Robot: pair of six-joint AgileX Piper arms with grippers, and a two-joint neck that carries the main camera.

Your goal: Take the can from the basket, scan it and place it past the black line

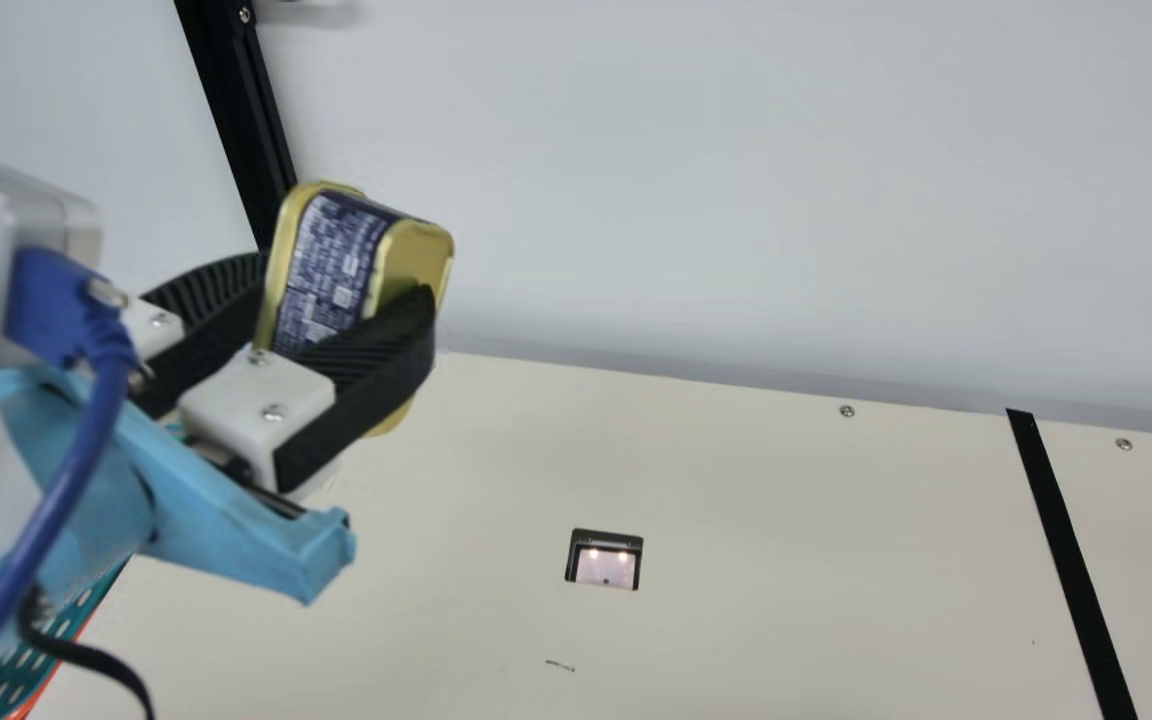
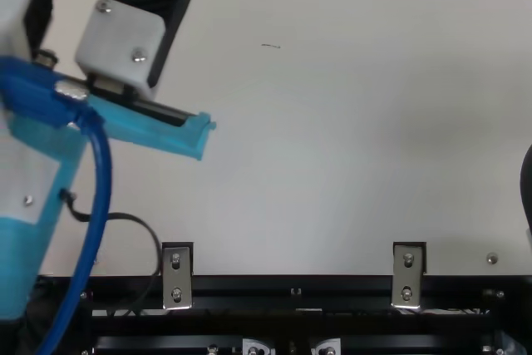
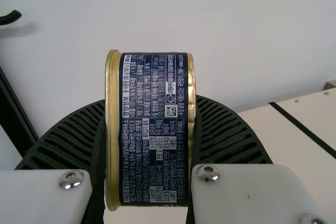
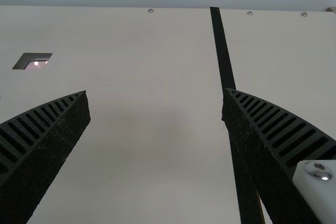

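Observation:
My left gripper is in the main view's left half, shut on the gold-rimmed dark blue can, held tilted above the table. In the left wrist view the can sits between both ribbed fingers of the left gripper, its printed side towards the camera. The scanner window is lit in the table, to the right of that gripper in the main view. The black line crosses the table farther right. In the right wrist view my right gripper stands open, nothing between its fingers.
A green perforated basket with an orange edge is partly behind the left arm at the main view's lower left. A pale wall rises behind the table. A black frame post stands at the back left.

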